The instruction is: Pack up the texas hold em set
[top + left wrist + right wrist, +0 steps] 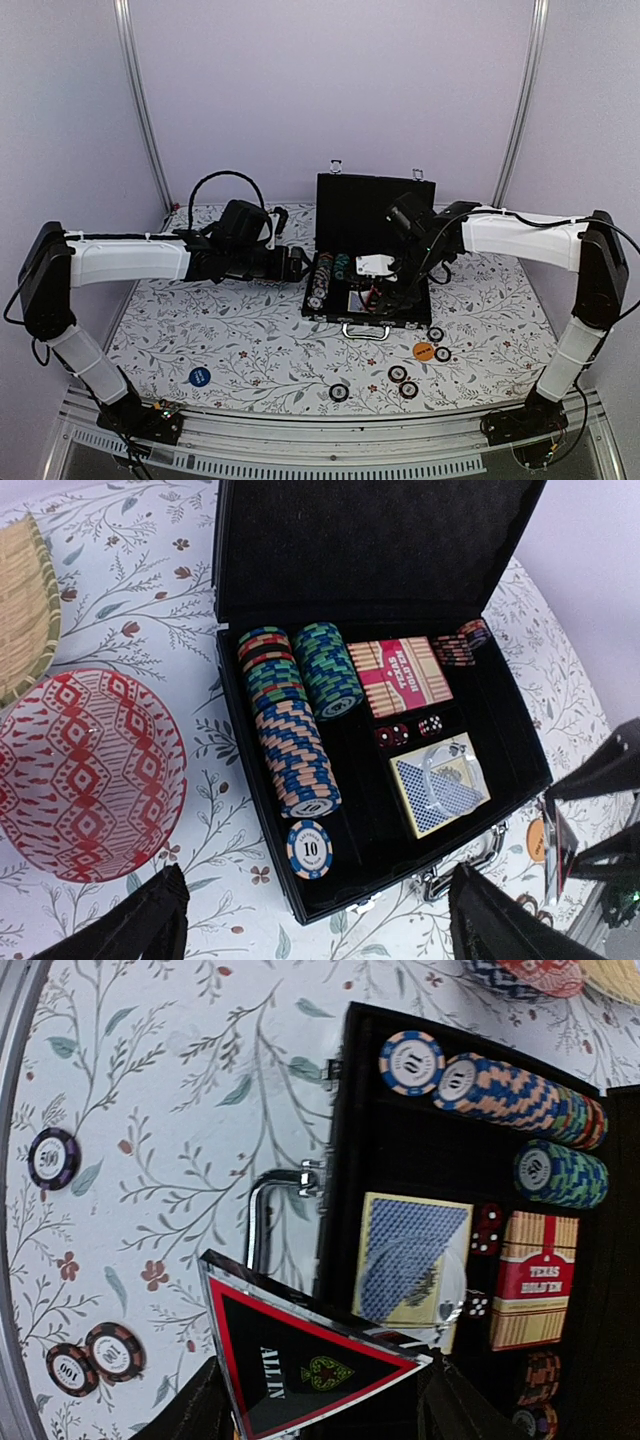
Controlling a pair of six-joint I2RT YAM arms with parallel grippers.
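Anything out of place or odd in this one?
Yes. Loose poker chips lie on the table in front of the open briefcase, with an orange disc beside them and a blue disc further left. Inside, one chip lies flat at the end of a row standing on edge. The right gripper holds the red triangle.

We see the left arm (130, 258) and right arm (520, 235) alike: white tubular shells between black joints, a black cable (225, 173) looping above the left wrist, and black-fingered left gripper (315, 880) and right gripper (325, 1380).
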